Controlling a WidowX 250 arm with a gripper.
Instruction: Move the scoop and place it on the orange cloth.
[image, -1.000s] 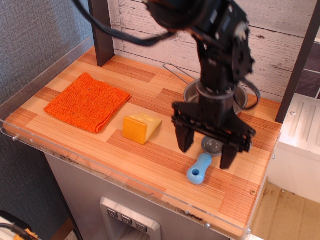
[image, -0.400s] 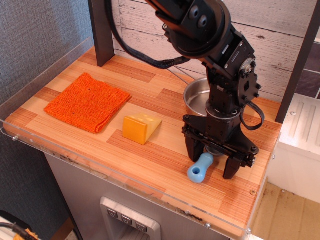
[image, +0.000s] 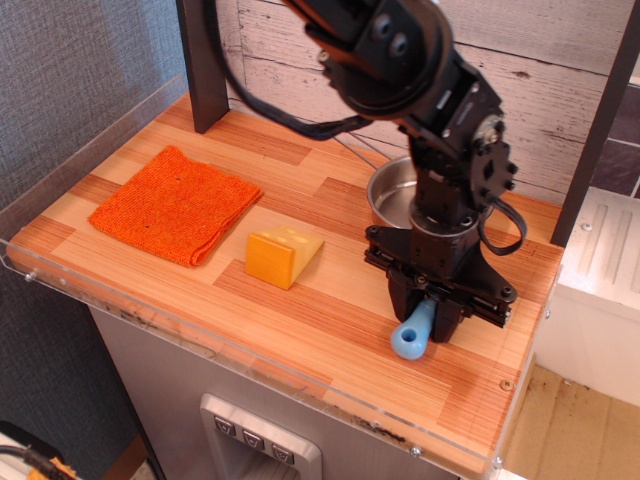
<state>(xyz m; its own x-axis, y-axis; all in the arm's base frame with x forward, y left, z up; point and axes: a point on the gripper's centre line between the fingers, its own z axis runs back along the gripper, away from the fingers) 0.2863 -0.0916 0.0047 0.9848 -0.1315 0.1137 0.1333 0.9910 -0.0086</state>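
The scoop (image: 412, 335) lies near the table's front right; only its light-blue handle with the hole shows, its grey bowl is hidden under the gripper. My gripper (image: 430, 322) is down at the table surface with its black fingers closed on the scoop's handle near the bowl end. The orange cloth (image: 175, 204) lies flat at the left of the table, far from the gripper, with nothing on it.
A yellow-orange cheese wedge (image: 283, 255) stands between the cloth and the gripper. A steel pan (image: 392, 196) sits behind the gripper, mostly hidden by the arm. A clear plastic rim (image: 250, 358) runs along the table's front edge. A dark post (image: 205, 65) stands at the back left.
The gripper came down over the scoop and its fingers closed from wide open onto the handle. The scoop's handle shifted slightly to the right.
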